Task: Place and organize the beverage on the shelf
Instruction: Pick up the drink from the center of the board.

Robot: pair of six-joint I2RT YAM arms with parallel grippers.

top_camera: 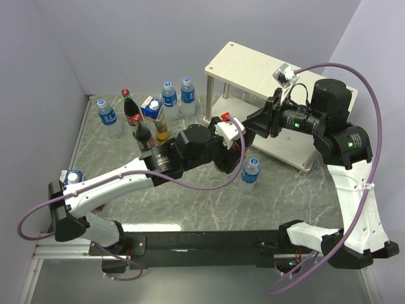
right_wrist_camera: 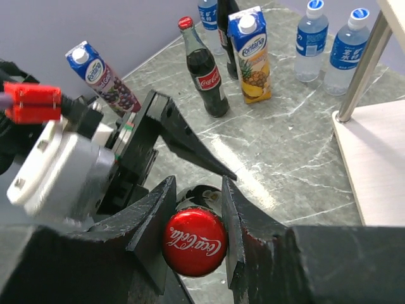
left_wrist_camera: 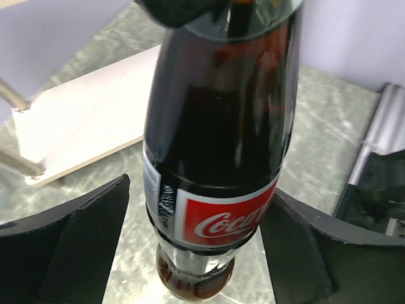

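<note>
My right gripper point(right_wrist_camera: 196, 218) is shut on the red cap point(right_wrist_camera: 194, 242) of a cola bottle point(left_wrist_camera: 218, 145) and holds it upright over the marble table, near the shelf's lower board point(left_wrist_camera: 88, 120). My left gripper point(left_wrist_camera: 199, 209) is open around the bottle's labelled body, with a gap on its left side. In the top view the two grippers meet at centre point(top_camera: 240, 133), hiding the bottle. Two more cola bottles point(top_camera: 131, 109) point(top_camera: 143, 134), a juice carton point(top_camera: 155, 117) and water bottles point(top_camera: 169, 96) point(top_camera: 188, 94) point(top_camera: 106, 114) stand at the back left. The shelf point(top_camera: 253, 63) stands at the back right.
One water bottle point(top_camera: 250, 174) stands alone in front of the shelf, just below the grippers. A second juice carton point(right_wrist_camera: 101, 73) stands at the left beside my left arm. Purple cables loop over both arms. Walls close in at the left and back.
</note>
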